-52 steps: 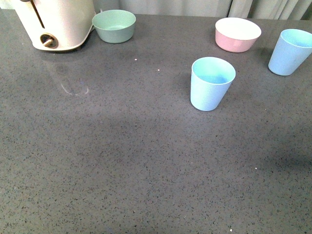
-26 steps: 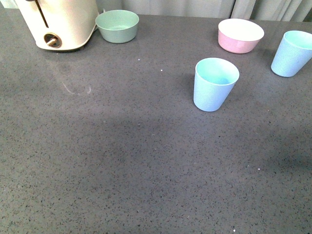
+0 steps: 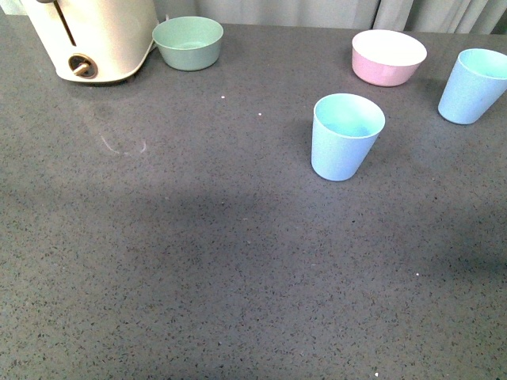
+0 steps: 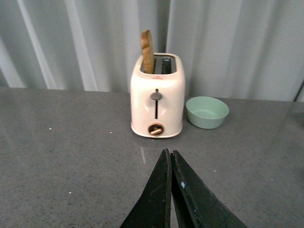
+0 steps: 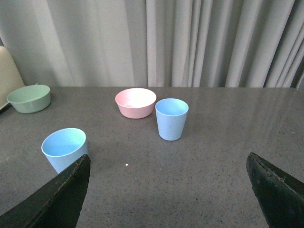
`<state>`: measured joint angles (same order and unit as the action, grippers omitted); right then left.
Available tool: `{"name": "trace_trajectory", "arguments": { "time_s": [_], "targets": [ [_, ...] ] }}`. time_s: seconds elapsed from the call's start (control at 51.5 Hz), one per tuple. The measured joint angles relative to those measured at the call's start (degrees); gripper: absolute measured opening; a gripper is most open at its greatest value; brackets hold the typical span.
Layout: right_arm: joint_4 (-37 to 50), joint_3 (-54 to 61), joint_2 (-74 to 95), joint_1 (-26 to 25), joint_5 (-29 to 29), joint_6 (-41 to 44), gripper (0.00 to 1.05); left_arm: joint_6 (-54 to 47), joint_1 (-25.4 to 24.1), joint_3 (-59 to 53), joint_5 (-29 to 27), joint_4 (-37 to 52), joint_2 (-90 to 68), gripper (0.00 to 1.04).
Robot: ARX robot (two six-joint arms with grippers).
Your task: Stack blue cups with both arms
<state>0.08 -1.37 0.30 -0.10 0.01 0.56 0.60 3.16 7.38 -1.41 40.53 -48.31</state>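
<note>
Two pale blue cups stand upright and apart on the dark grey counter. One cup is right of centre in the front view; the other cup is at the far right edge. Both show in the right wrist view, the nearer cup and the farther cup. My right gripper is open and empty, short of both cups. My left gripper is shut on nothing and points at the toaster. Neither arm shows in the front view.
A cream toaster with a slice in it stands at the back left. A low green bowl is beside it. A pink bowl with white inside sits between the cups at the back. Grey curtains hang behind the counter.
The front view shifted slightly between frames; the cups and bowls have not moved on the counter.
</note>
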Motion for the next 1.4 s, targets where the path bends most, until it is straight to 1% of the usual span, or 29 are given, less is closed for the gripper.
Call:
{"name": "trace_trajectory", "arguments": {
  "time_s": [0.039,0.097,0.349,0.427,0.931,1.339,1.358,1.397],
  "targets": [
    [0.0,0.0,0.0,0.0,0.0,0.0,0.96,-0.1,-1.7,-0.8,1.0,-0.9,1.7,0.02],
    [0.0,0.0,0.0,0.0,0.0,0.0,0.96,-0.1,-2.7,-1.5,1.0,-1.9,3.4,0.02],
    [0.0,0.0,0.0,0.0,0.0,0.0,0.96,-0.1,-2.9,-4.2,1.3,-7.8,12.0,0.02],
    [0.0,0.0,0.0,0.0,0.0,0.0,0.96,-0.1,-2.9,-6.2,1.4,-6.1,13.1,0.02],
    [0.0,0.0,0.0,0.0,0.0,0.0,0.96,-0.2,-2.9,-6.6,1.4,-22.9,30.7,0.02],
    [0.0,0.0,0.0,0.0,0.0,0.0,0.96,-0.2,-2.9,-6.6,1.4,-30.2,38.0,0.02],
    [0.0,0.0,0.0,0.0,0.0,0.0,0.96,-0.2,-2.9,-6.5,1.4,-30.9,38.7,0.02],
    [0.0,0.0,0.0,0.0,0.0,0.0,0.96,-0.2,-3.0,-6.5,1.5,-36.0,42.2,0.02]
  ]
}}
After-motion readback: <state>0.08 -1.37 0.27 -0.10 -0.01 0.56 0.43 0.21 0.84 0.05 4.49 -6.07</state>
